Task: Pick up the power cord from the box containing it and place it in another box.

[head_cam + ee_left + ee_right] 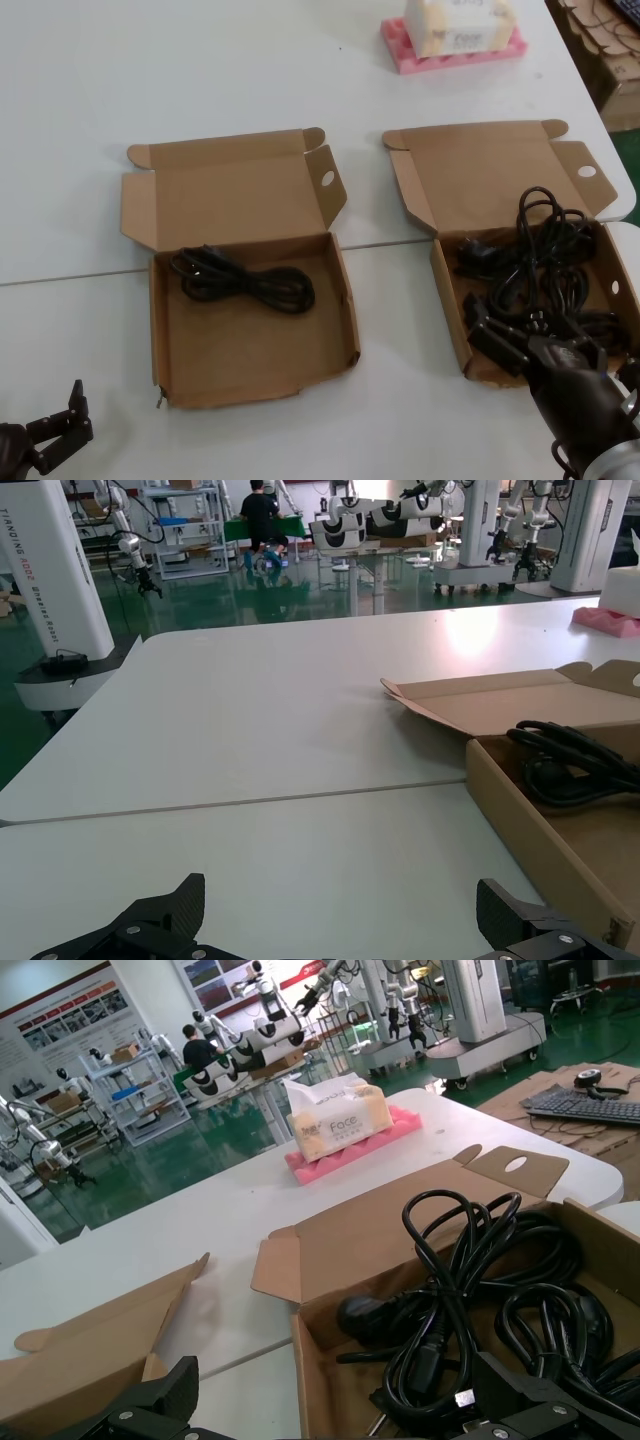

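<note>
As seen from the head: white table (80,100), two open cardboard boxes side by side.
Power cord (245,282): looped hank, lying at the back of the left box (155,320), the one with the ragged front wall.
Right box (450,310): filled with a cable mass (540,255).
Right claw (495,325): spread open over that box's front, gripping nothing.
Left claw (65,420): raised at the near table edge, well apart from the boxes.

Left wrist view
Left claw (340,900): fingers wide apart, empty.
Power cord (570,765): inside the left box (530,830).

Right wrist view
Right claw (335,1380): open, empty, just above the cable mass (470,1270) in the right box (350,1245).
</note>
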